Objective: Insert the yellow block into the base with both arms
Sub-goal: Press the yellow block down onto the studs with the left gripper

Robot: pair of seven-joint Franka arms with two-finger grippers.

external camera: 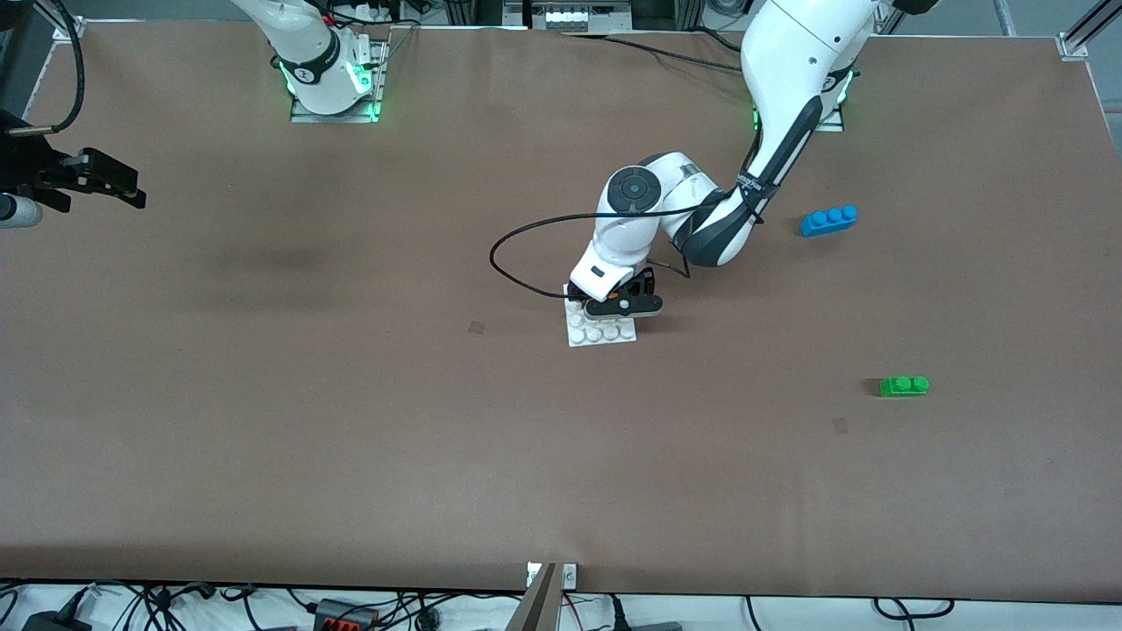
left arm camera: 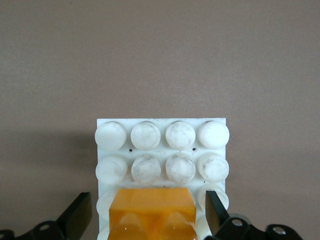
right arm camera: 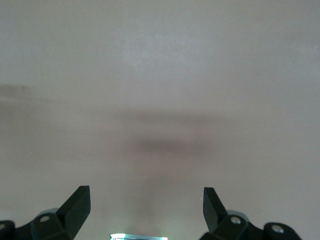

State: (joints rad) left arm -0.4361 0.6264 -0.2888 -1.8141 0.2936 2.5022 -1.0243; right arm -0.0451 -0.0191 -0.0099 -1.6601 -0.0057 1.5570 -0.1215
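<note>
The green brick (external camera: 904, 386) lies nearest the front camera, toward the left arm's end of the table (external camera: 351, 421). The base (external camera: 600, 331) sits mid-table. The yellow block (left arm camera: 152, 212) rests on the base's studs, between the spread fingers of the left gripper (left arm camera: 150, 215), untouched. Farther lies the blue brick (external camera: 828, 220). The right gripper (right arm camera: 146, 207) waits open above bare table.

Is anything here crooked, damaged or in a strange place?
Nothing stands out. The yellow block sits square on the base, between the open fingers of the left end effector, which do not touch it. The blue brick and green brick lie upright toward the left arm's end.
</note>
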